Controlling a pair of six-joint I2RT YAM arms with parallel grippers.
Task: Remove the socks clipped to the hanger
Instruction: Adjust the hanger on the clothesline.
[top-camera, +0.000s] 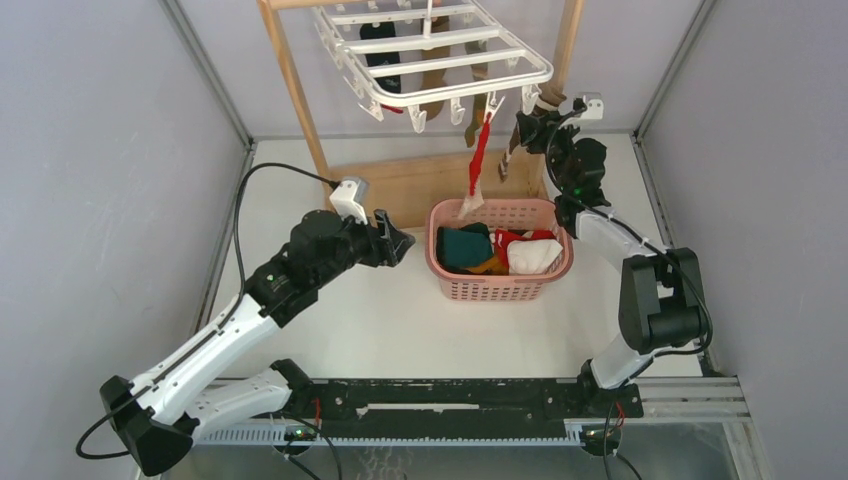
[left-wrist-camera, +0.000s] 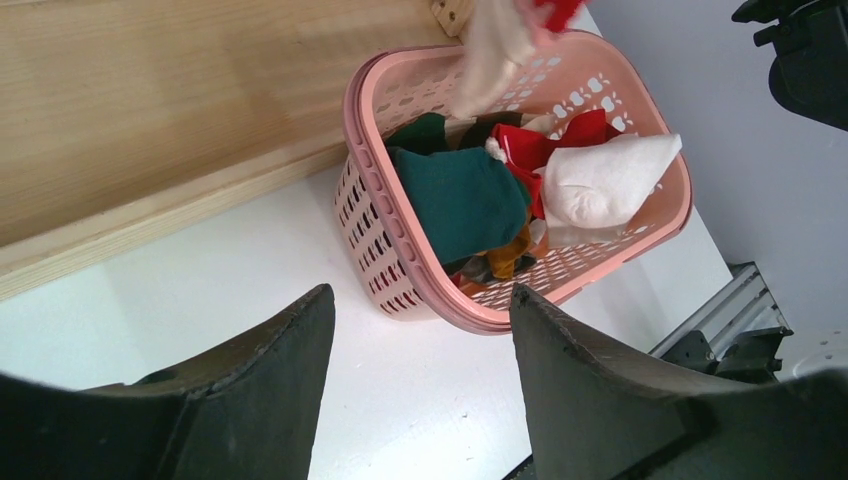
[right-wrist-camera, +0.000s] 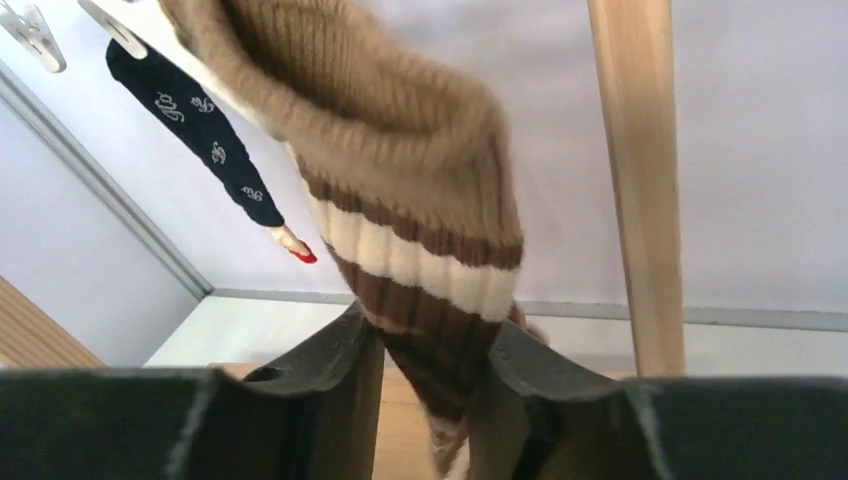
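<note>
the brown knitted sock with cream stripes (right-wrist-camera: 420, 250) hangs with its long axis vertical, its top end at the near right corner of the white plastic rectangular hanger (top-camera: 440, 60). the right pincer (right-wrist-camera: 432, 335) grasps its middle, a finger against each side. a long red sock (top-camera: 480, 150) also hangs vertically, its tip over the pink plastic basket (top-camera: 500, 295). the left pincer (left-wrist-camera: 420, 295) is released and empty above the white table (top-camera: 400, 320).

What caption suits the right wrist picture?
Right gripper gripping a hanging brown striped sock, navy sock behind.
</note>
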